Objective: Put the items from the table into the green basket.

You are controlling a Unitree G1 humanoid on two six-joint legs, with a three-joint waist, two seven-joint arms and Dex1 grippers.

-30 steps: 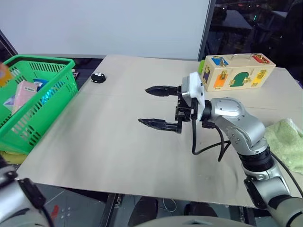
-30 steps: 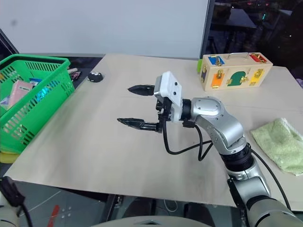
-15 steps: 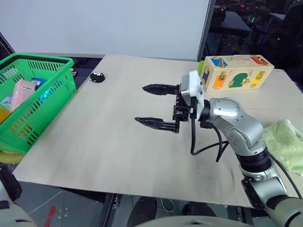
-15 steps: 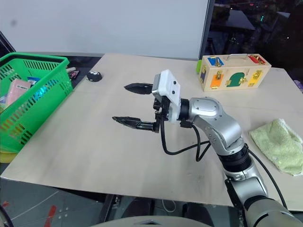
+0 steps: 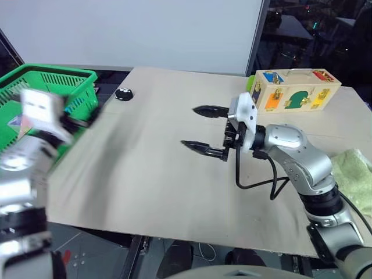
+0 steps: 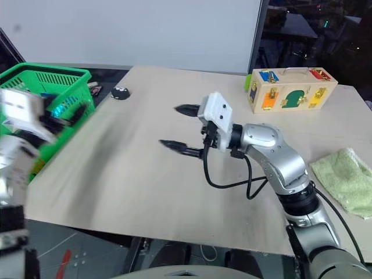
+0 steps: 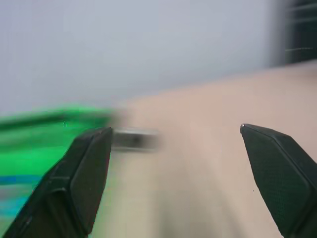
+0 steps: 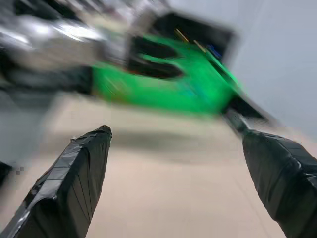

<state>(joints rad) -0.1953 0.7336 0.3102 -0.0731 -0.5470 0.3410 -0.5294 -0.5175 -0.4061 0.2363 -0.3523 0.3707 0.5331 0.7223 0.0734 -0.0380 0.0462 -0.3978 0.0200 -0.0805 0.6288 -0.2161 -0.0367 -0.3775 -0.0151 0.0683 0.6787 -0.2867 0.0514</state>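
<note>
the bright green plastic shopping basket with lattice-mesh sides (image 5: 55, 81) stands at the far left, just off the left edge of the pale beige matte counter (image 5: 145, 174); pink and blue shapes show through its mesh, too blurred to identify. in front of the basket the left end effector (image 7: 173, 144) is motion-blurred in the head views; in its wrist view its two black fingers (image 7: 81, 173) stand wide apart with nothing between them, over the counter's left edge beside the basket. a small black round object (image 5: 122, 93) lies near the counter's far left corner. toward the centre, the right end effector (image 5: 204, 129) hangs above the bare counter, pointing left toward the basket, its two black fingers (image 8: 74, 183) spread fully and holding nothing. further right, near the far edge, stands a wooden box with coloured latches (image 5: 293, 93). at the right edge lies a crumpled pale green cloth (image 6: 349, 186). neither the bottle nor the carton can be made out on the counter.
</note>
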